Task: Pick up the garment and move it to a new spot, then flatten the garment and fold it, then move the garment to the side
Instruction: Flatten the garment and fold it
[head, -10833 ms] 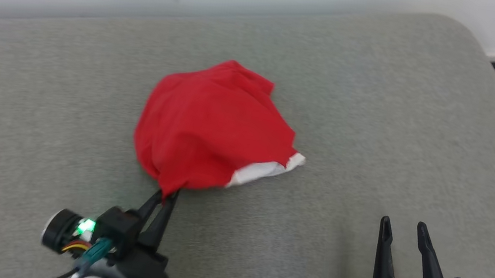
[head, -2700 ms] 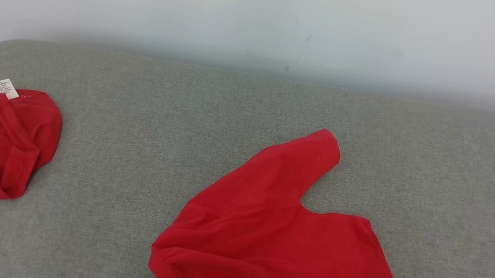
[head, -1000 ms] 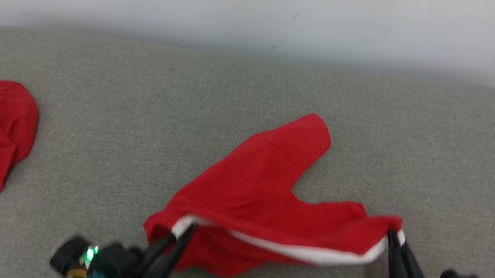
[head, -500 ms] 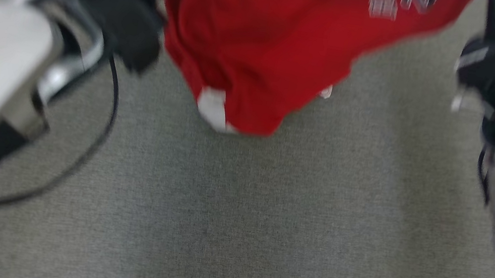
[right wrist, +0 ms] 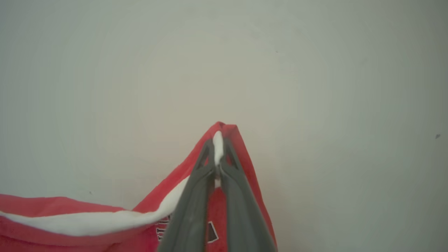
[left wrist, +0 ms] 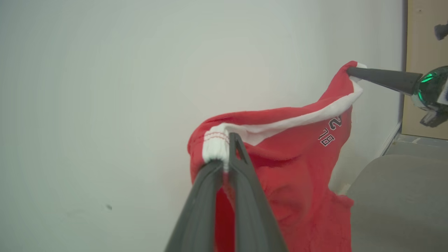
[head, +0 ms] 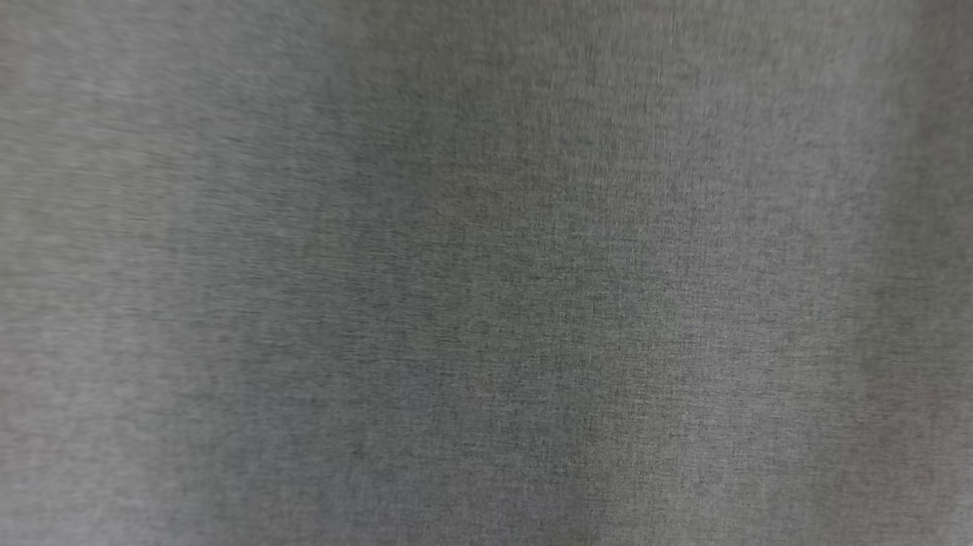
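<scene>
Both the left jaws and the right jaws, clamped on opposite ends of the white waistband (left wrist: 287, 122), have hoisted the red shorts (left wrist: 290, 182) off the grey cushion (head: 486, 273) within the last second, leaving them hanging between the jaws, ready for relocating.

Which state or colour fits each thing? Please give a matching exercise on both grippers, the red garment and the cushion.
1 left gripper
2 right gripper
3 red garment
4 cushion

A grey
B hanging before the wall
C shut on the white band's stitched end
D shut on the band's end near the number

Pairs: 1-C, 2-D, 3-B, 4-A
</scene>
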Tool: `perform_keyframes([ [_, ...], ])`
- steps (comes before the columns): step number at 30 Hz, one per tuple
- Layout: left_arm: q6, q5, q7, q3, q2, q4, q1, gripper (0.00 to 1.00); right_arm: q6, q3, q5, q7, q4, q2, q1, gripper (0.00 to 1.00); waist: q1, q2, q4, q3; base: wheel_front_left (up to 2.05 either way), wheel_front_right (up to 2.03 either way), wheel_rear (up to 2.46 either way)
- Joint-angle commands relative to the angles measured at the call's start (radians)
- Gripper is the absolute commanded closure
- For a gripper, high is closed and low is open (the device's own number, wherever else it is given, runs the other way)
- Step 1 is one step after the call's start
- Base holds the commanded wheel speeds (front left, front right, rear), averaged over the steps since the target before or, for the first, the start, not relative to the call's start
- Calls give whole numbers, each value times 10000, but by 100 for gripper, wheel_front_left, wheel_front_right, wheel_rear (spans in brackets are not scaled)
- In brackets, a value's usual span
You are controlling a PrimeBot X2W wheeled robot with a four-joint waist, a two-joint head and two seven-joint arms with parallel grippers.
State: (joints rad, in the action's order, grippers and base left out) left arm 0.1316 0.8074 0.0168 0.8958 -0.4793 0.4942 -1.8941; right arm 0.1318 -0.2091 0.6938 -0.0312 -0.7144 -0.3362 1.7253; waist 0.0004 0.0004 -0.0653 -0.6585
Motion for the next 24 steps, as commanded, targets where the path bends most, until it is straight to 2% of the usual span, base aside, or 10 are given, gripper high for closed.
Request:
perform_keyframes([
  [1,-25,110,90,17,-17,137,-279,100,-23,-73,-45,26,-38,12,166,100,-4,-4,-428,-817,0,0,0],
  [7,-25,801,666,773,321,1077,-1459,100,-23,-464,76,217,-431,-96,988,100,-4,-4,-602,-1083,0,0,0],
  [11,-25,1125,1094,1386,412,1413,-1436,100,-23,-758,279,375,-537,-81,910,100,-4,-4,-574,-1155,0,0,0],
  [15,-25,1621,1732,1841,441,1487,-867,100,-23,-962,766,715,-387,-209,144,100,-4,-4,-517,-928,0,0,0],
  [18,-25,1893,2088,2164,232,1221,-186,100,-23,-1226,1095,999,-62,-442,-799,100,-4,-4,-490,-535,0,0,0],
  [19,-25,2044,2286,2258,-45,977,455,100,-23,-1459,1281,1190,209,-606,-1667,100,-4,-4,-491,-181,0,0,0],
  [24,-128,2187,2482,1926,-838,49,2458,100,-23,-1953,1702,1579,1236,-979,-3919,100,-4,-4,-627,814,0,0,0],
])
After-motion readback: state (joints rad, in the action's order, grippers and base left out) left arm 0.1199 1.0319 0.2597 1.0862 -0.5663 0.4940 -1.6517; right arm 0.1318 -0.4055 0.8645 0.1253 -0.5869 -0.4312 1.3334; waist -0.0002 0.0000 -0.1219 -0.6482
